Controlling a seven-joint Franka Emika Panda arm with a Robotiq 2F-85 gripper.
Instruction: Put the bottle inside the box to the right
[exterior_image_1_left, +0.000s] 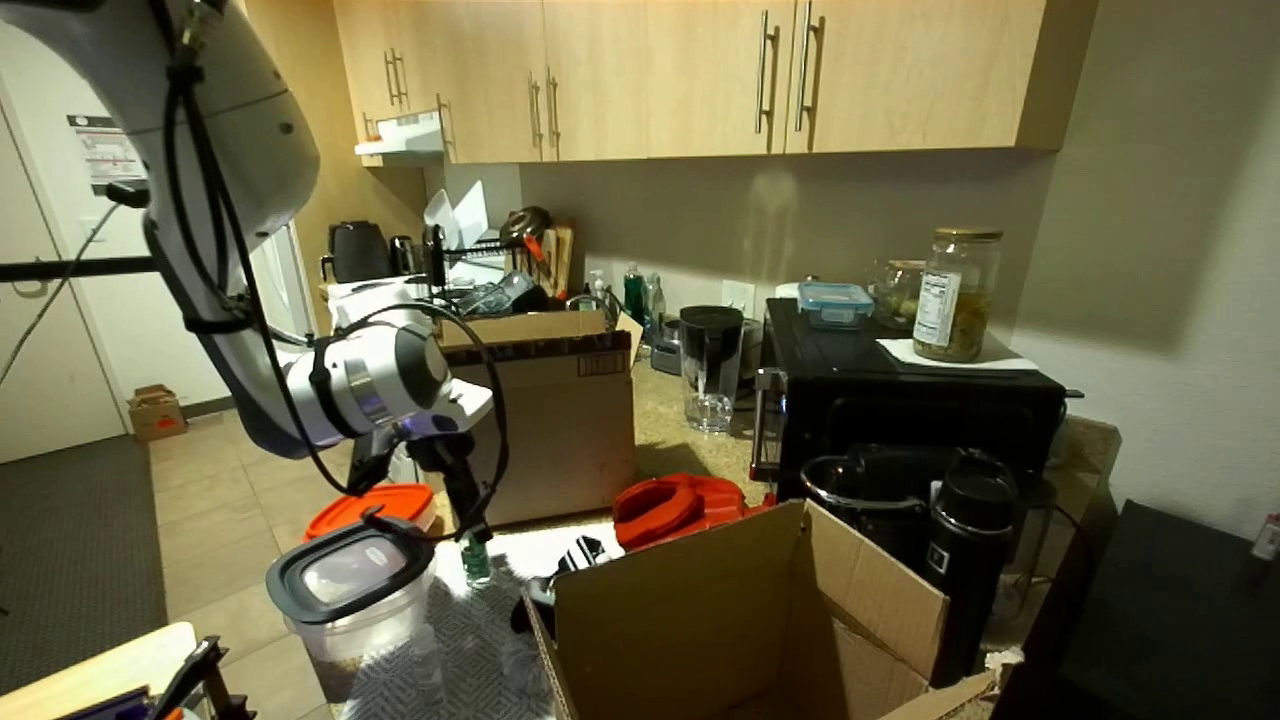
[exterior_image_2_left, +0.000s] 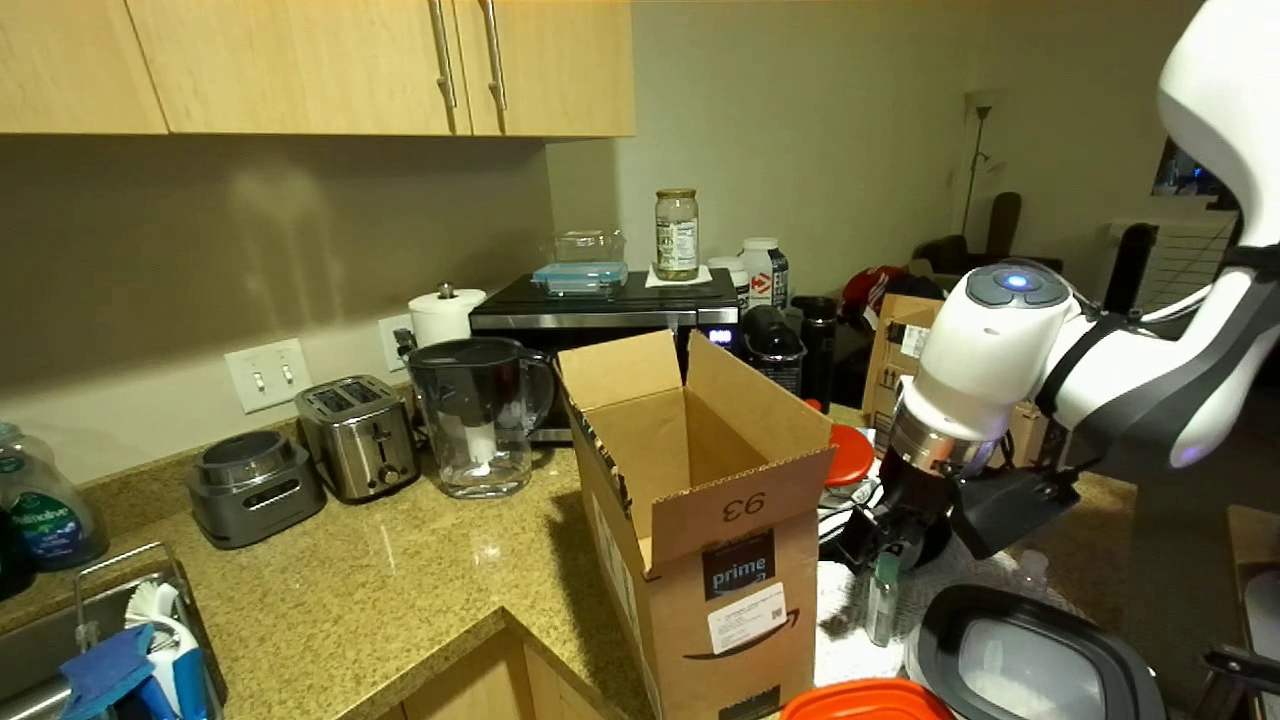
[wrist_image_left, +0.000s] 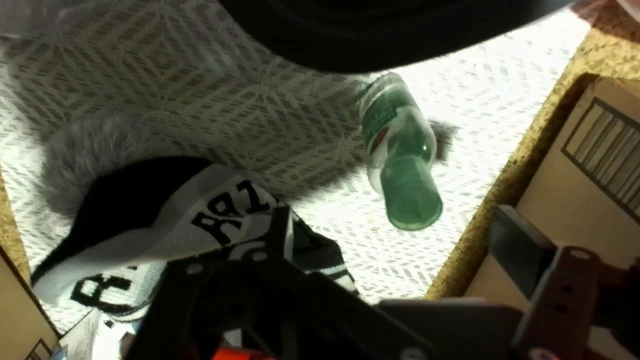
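Observation:
The slim bottle with a green cap (exterior_image_1_left: 476, 562) stands upright on the patterned mat. It also shows in an exterior view (exterior_image_2_left: 882, 602) and in the wrist view (wrist_image_left: 400, 142). My gripper (wrist_image_left: 405, 230) is open and empty, pointing down above the bottle. In the wrist view the cap appears between the two fingertips, touching neither; I cannot tell the height gap. The wide open cardboard box (exterior_image_1_left: 680, 625) stands in the right foreground of that exterior view, its inside partly visible. It is beside the arm in an exterior view (exterior_image_2_left: 900, 340).
A taller carton with dark tape (exterior_image_1_left: 560, 430) stands close beside the bottle. A container with a dark lid (exterior_image_1_left: 350, 570) and a red-lidded container (exterior_image_1_left: 385, 505) are near the gripper. A black and white knit hat (wrist_image_left: 165, 215) lies between bottle and box. A red object (exterior_image_1_left: 680, 505) lies behind.

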